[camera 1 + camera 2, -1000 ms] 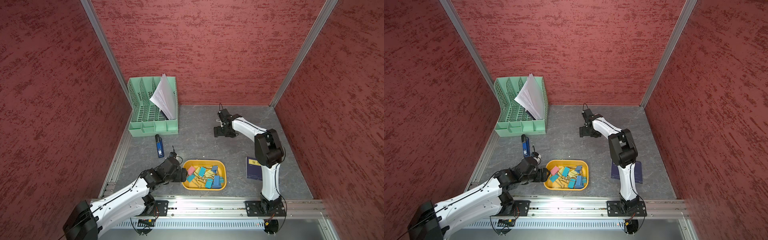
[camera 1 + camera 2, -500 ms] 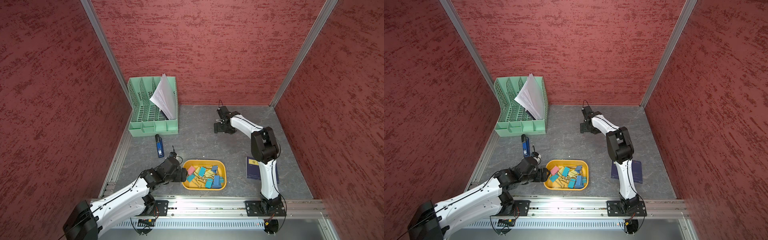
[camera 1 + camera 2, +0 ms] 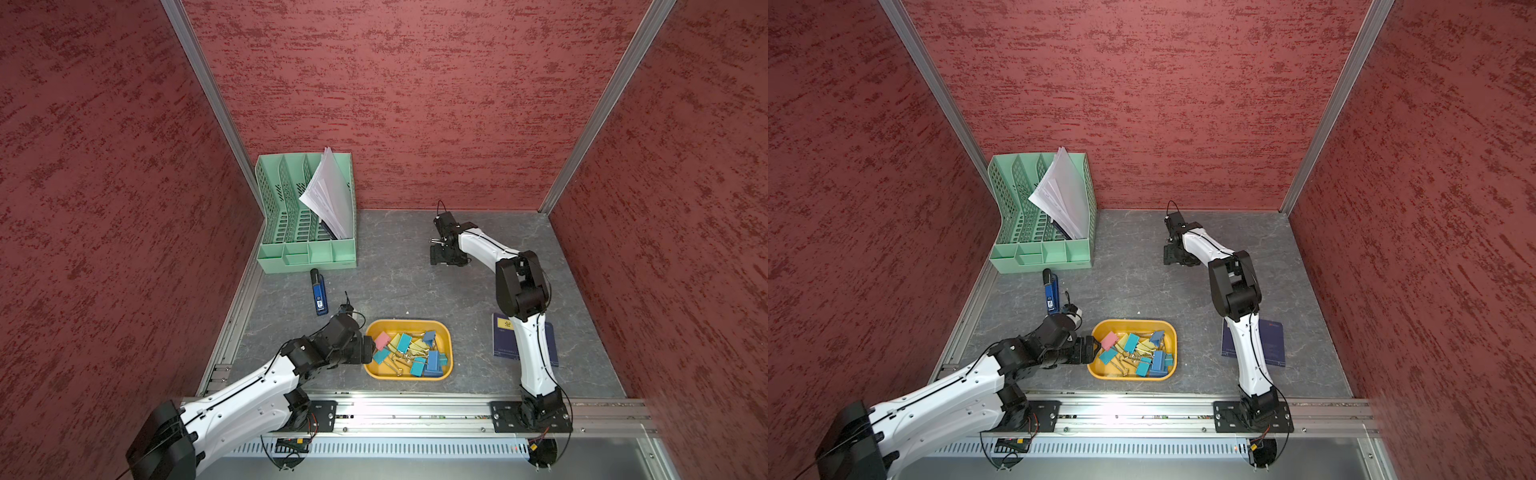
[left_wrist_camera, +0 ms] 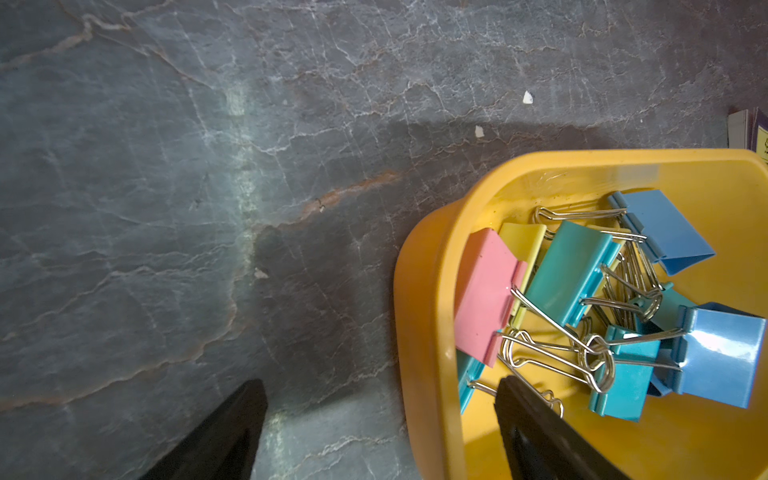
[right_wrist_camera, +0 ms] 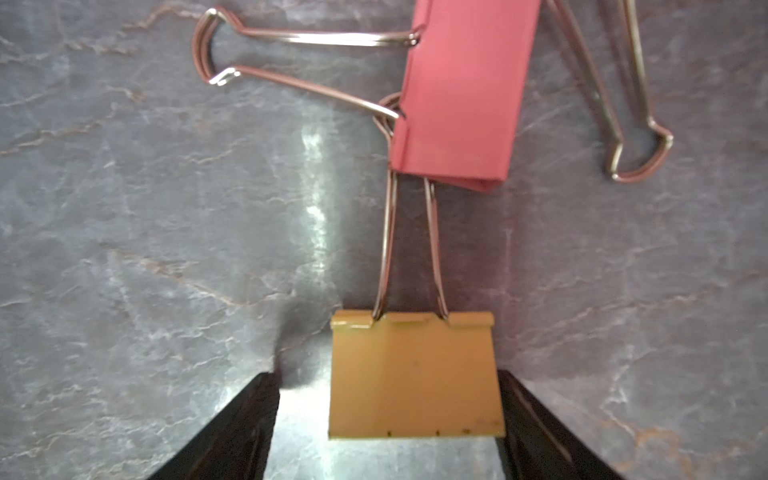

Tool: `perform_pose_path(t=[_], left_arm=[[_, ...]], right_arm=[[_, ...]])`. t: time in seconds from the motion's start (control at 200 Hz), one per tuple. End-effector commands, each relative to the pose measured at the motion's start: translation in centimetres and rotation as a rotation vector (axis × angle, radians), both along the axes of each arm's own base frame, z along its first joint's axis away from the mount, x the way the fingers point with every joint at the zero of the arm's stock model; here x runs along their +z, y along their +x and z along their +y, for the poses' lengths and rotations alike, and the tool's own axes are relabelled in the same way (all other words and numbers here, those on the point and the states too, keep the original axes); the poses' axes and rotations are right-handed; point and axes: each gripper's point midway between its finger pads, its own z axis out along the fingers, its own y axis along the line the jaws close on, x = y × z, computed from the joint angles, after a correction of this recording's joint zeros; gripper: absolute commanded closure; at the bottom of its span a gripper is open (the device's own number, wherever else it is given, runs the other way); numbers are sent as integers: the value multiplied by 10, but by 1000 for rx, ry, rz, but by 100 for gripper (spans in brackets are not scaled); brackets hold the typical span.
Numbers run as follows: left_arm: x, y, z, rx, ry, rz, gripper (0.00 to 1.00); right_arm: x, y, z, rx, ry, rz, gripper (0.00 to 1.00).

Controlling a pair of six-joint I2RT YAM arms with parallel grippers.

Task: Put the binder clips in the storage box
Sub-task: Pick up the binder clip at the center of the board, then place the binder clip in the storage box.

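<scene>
Clip (image 5: 413, 374), yellow, lies between parted fingers (image 5: 540, 436) of right end effector (image 5: 386, 376); perhaps touching one.

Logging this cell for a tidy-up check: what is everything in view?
storage box: one, yellow-orange, table front
binder clips: about ten, pink, yellow, teal, blue, piled in storage box
yellow clip: one, yellow, on table at the back
pink clip: one, pink, over yellow clip's handle ends
file organizer: one, mint green, back left corner
papers: one sheaf, white, in file organizer
stapler: one, dark blue, before file organizer
booklet: one, dark blue, by right arm
table: one, grey marbled
left gripper: one, black, open, straddling box wall
right gripper: one, black, open, flanking yellow clip
</scene>
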Motion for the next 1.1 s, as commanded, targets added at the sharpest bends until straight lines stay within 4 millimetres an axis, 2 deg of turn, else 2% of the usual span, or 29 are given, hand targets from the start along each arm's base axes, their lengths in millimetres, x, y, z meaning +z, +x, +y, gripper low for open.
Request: perform_pose_path(t=[0.0, 0.165, 0.255, 0.346, 0.411, 0.506, 0.601, 0.671, 0.786, 0.892, 0.997, 1.092], left_arm=[[2, 3, 0, 4, 3, -13, 10], [2, 3, 0, 3, 4, -14, 9], [2, 3, 0, 2, 3, -14, 9], [2, 3, 0, 3, 3, -14, 9], [2, 3, 0, 2, 4, -13, 9], [1, 2, 0, 2, 7, -10, 9], [2, 3, 0, 4, 5, -12, 9], [2, 3, 0, 2, 5, -12, 9], [2, 3, -1, 0, 6, -12, 9], [3, 3, -1, 1, 4, -16, 9], [3, 3, 0, 2, 2, -18, 9], [3, 2, 0, 0, 0, -20, 9]], right_arm=[[-3, 3, -12, -32, -18, 5, 25], [0, 3, -17, -44, -20, -6, 40], [5, 3, -16, -40, -11, -18, 43], [15, 2, -16, -38, -4, -38, 50], [24, 0, -15, -36, 4, -58, 51], [39, -9, -12, -18, 9, -76, 51], [56, -29, -4, 18, 3, -99, 53], [70, -50, 4, 50, 20, -112, 53], [86, -102, 37, 196, 55, -112, 52], [93, -158, 68, 328, 101, -91, 52], [105, -222, 113, 528, 208, -87, 52], [111, -278, 138, 696, 239, -74, 50]])
